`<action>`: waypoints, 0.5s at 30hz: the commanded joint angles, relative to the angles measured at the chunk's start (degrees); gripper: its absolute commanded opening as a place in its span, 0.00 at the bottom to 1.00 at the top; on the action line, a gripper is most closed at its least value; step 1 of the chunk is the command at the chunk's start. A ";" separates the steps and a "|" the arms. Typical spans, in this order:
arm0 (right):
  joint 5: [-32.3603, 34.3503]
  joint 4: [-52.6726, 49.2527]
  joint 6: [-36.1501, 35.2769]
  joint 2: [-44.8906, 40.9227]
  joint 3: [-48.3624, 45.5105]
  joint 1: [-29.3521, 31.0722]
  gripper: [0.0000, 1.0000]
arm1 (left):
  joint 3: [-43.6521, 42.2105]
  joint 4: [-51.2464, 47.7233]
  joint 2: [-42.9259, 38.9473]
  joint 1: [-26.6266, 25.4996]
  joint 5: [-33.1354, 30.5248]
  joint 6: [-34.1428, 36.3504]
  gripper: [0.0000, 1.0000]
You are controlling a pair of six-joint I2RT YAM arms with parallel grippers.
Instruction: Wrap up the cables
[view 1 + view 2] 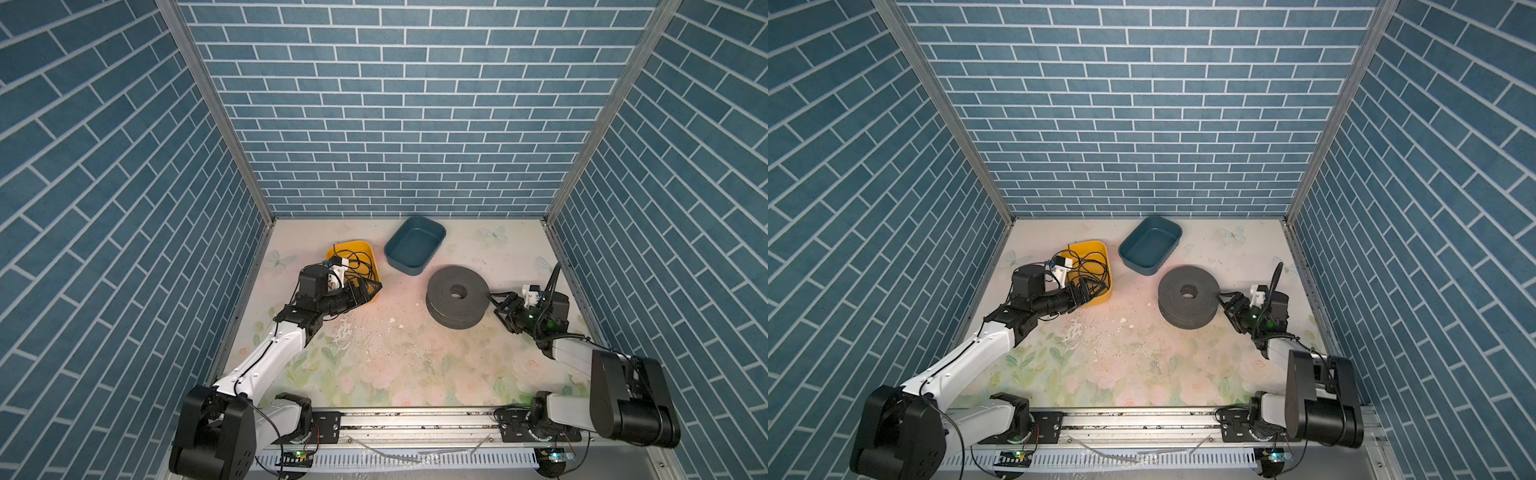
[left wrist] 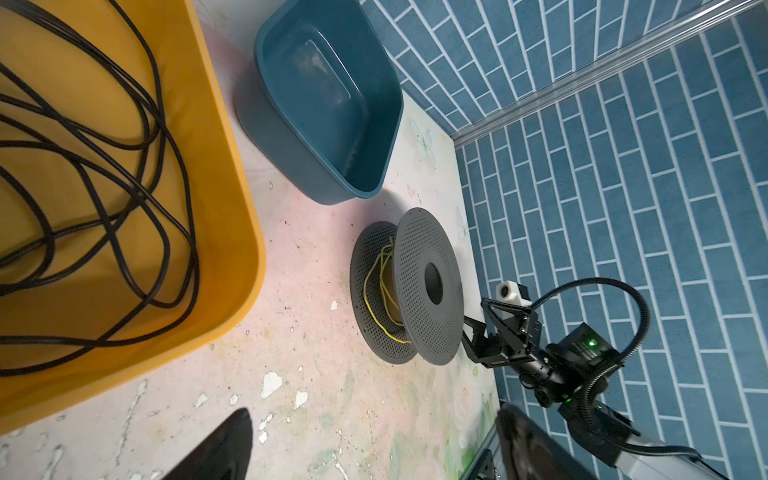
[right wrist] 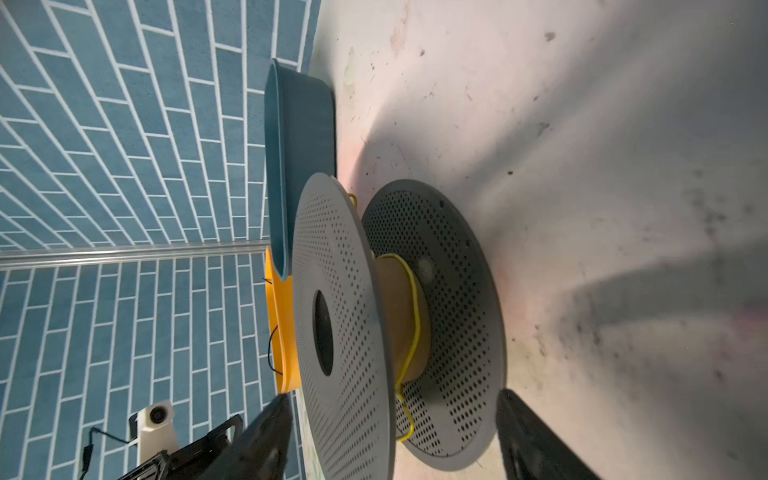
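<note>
The cables (image 2: 379, 291) are thin yellow wire lying in loose turns round the brown core of a grey perforated spool (image 1: 457, 297), between its two flanges; the right wrist view shows the yellow wire (image 3: 416, 316) there too. The spool (image 1: 1188, 297) lies flat on the table, right of centre. My right gripper (image 1: 499, 307) is open at the spool's right edge, and its fingers (image 3: 270, 436) straddle the rim without touching it. My left gripper (image 1: 368, 291) hangs open and empty at the front edge of the yellow bin (image 1: 353, 248).
The yellow bin (image 2: 232, 232) holds a tangle of thin black wires (image 2: 137, 158). A dark blue bin (image 1: 405, 266) stands behind the spool near the back wall. Brick-patterned walls close in three sides. The floral table top (image 1: 395, 357) is scuffed.
</note>
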 commanded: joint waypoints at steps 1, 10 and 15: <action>6.74 -15.49 -8.90 -4.96 3.59 -0.44 0.84 | 3.16 -5.04 -0.04 0.67 -2.57 4.55 0.95; 22.49 -31.24 -19.12 -16.30 11.78 -0.39 0.95 | 12.16 -18.15 0.62 1.34 -13.17 15.09 1.00; 34.49 -34.78 -22.32 -16.11 17.29 -0.32 0.94 | 16.00 -21.78 1.30 1.76 -24.60 25.46 1.00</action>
